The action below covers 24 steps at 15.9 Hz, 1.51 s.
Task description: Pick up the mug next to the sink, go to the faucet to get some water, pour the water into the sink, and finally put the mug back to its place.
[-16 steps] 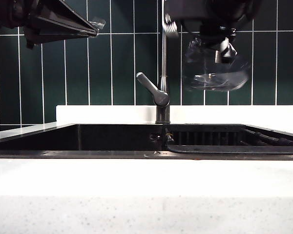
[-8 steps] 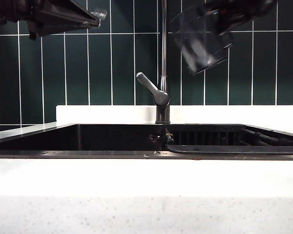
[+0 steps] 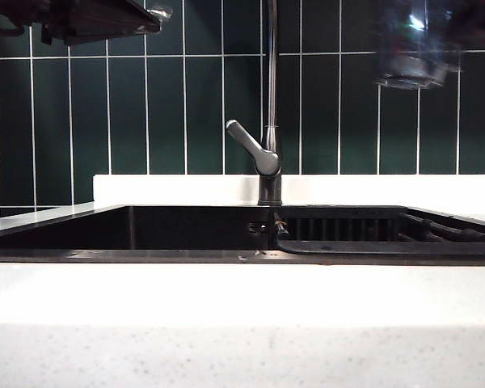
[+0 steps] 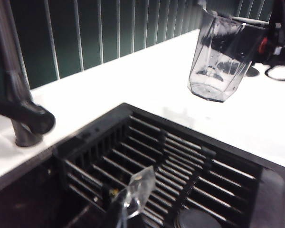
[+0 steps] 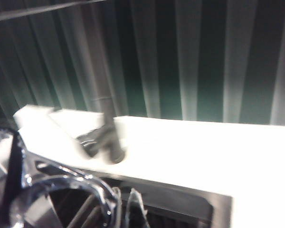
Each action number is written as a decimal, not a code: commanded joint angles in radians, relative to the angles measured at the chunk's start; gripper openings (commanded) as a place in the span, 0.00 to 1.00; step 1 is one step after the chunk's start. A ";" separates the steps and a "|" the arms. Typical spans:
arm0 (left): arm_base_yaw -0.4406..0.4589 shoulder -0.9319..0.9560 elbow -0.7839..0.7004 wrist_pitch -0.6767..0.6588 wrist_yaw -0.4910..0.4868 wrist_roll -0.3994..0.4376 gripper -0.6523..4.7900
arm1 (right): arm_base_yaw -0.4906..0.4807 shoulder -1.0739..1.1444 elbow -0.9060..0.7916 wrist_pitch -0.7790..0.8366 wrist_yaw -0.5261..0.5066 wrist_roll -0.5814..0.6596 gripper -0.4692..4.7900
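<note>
The mug (image 3: 412, 48), a clear faceted glass, hangs upright high at the right of the exterior view, to the right of the faucet (image 3: 268, 105) and above the sink's (image 3: 186, 230) right end. My right gripper (image 5: 126, 204) is shut on the mug's handle, at its side. In the left wrist view the mug (image 4: 223, 57) floats over the white counter beside the rack and looks empty. My left gripper (image 4: 137, 190) is shut on nothing, high at the exterior view's top left (image 3: 158, 14), over the sink's left basin.
White speckled countertop (image 3: 242, 323) borders the black basin in front, with a white ledge (image 3: 170, 187) behind it. Dark green wall tiles (image 3: 202, 105) stand close behind the faucet. The grey lever handle (image 3: 246, 144) juts left from the pipe. A round drain cover (image 4: 194, 219) lies by the rack.
The right gripper swung the mug from a tilted pose beside the faucet pipe up and to the right, and it now hangs upright. The left gripper rose slightly.
</note>
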<state>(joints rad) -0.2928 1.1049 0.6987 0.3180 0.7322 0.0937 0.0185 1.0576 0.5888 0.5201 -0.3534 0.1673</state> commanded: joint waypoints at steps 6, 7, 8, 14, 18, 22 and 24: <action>0.000 0.058 0.002 0.066 0.005 0.002 0.11 | -0.163 0.117 -0.044 0.076 0.034 -0.093 0.08; 0.000 0.061 0.002 0.067 0.004 0.003 0.11 | -0.167 0.151 -0.043 0.096 0.052 -0.113 0.08; 0.000 0.066 0.002 0.075 0.005 0.003 0.11 | -0.168 0.187 -0.043 0.127 0.056 -0.120 0.08; 0.000 0.072 0.002 0.081 0.013 0.003 0.11 | -0.248 0.417 0.028 0.261 -0.088 -0.119 0.08; 0.000 0.072 0.002 0.085 0.013 0.008 0.11 | -0.328 0.473 0.103 0.259 -0.182 -0.116 0.08; 0.000 0.072 0.002 0.103 0.013 0.007 0.11 | -0.336 0.531 0.165 0.240 -0.190 -0.126 0.08; 0.000 0.072 0.002 0.104 0.013 0.007 0.11 | -0.336 0.568 0.197 0.239 -0.192 -0.127 0.08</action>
<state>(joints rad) -0.2935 1.1797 0.6987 0.4080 0.7376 0.0971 -0.3172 1.6146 0.7654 0.7425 -0.5419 0.0406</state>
